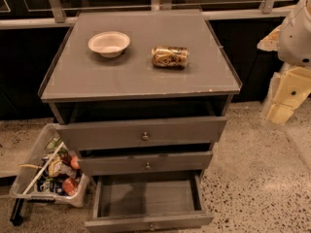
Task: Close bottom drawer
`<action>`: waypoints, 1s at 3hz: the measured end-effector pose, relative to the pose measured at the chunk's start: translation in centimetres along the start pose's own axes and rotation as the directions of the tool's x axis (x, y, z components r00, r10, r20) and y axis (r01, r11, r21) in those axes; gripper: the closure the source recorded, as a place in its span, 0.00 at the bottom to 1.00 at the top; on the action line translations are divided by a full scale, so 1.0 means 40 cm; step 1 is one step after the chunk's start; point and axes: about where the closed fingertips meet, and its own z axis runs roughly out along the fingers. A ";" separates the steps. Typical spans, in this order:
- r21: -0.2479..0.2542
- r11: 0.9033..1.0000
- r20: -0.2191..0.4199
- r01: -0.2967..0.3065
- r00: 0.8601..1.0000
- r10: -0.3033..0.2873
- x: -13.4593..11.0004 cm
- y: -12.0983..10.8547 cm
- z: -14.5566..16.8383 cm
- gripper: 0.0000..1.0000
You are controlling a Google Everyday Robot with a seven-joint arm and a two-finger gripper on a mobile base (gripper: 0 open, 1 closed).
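Camera view: one grey desk [141, 76] with three drawers stands on a speckled floor [252, 178]. The bottom drawer [146, 198] is pulled well out at the foot of the desk and shows its plain grey floor. Its shallow front panel lies at the lower edge of the frame. The middle drawer [146, 163] and the top drawer [143, 134] above it each stand slightly out. Each of the three fronts carries one small round metal knob.

Two things sit on the desk top, well apart: one white bowl [109, 43], upright at the left, and one can [169, 57] lying on its side to the bowl's right.

One clear plastic bin [24, 176] rests on the floor just beside the desk's left side. It is crowded with mixed packets and scraps, too jumbled to count.

The robot's one cream-coloured gripper [282, 108] hangs at the right edge, well apart from the bottom drawer and above its level. The gripper is open.
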 end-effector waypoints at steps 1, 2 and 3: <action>0.000 1.000 0.000 0.000 1.000 0.000 0.000 0.000 0.000 0.00; -0.001 1.000 0.009 0.011 1.000 -0.011 0.003 0.013 0.018 0.00; 0.000 0.998 0.059 0.057 0.997 -0.057 0.000 0.059 0.075 0.00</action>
